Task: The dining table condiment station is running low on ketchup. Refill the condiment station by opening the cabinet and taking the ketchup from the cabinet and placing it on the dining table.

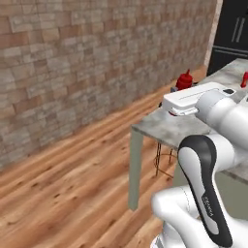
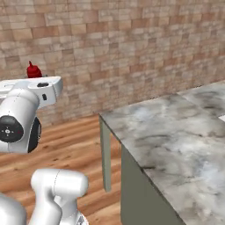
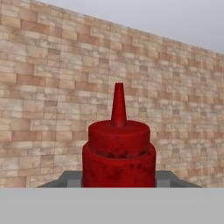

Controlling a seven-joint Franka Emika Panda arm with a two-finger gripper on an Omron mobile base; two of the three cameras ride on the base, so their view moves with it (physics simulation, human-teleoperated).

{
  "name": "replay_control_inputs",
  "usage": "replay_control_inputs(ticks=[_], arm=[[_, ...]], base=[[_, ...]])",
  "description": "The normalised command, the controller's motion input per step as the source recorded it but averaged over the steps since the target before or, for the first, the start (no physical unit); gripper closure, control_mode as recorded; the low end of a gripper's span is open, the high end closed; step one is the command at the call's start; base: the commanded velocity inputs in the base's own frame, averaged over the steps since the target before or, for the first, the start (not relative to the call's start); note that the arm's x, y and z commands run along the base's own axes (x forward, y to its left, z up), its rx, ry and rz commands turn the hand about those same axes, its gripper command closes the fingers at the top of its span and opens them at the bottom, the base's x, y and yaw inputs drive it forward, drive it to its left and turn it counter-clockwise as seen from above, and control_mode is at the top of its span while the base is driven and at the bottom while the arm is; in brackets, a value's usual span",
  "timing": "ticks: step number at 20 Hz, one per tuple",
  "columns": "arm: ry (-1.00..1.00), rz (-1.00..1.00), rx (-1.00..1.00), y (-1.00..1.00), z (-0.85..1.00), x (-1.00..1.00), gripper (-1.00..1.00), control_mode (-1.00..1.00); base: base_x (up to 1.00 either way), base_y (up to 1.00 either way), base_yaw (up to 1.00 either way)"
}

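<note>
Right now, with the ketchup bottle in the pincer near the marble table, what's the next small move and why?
Probably carry the ketchup bottle a bit further in over the dining table before lowering it. The pincer is shut on the bottle, which stands upright, and in the left base view it hangs about at the table's corner, so setting it down there risks a perch near the edge.

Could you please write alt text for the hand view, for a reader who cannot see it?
A red ketchup bottle with a pointed nozzle stands upright in the middle foreground, held in the gripper, whose grey fingers flank its sides. Behind it runs a tan brick wall, with plain grey background above.
</note>
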Motion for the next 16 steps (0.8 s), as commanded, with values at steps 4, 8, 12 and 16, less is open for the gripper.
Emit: replay_control_inputs(ticks=[4, 8, 12, 16], arm=[[0.0, 0.0, 0.0, 0.0, 0.0, 0.0, 1.0, 1.0], [0.0, 0.0, 0.0, 0.0, 0.0, 0.0, 1.0, 1.0], [0.0, 0.0, 0.0, 0.0, 0.0, 0.0, 1.0, 1.0], [0.0, 0.0, 0.0, 0.0, 0.0, 0.0, 1.0, 1.0]], base=[[1.0, 1.0, -0.38], [0.99, 1.0, -0.39], [0.76, 1.0, -0.36], [0.54, 1.0, -0.33]])
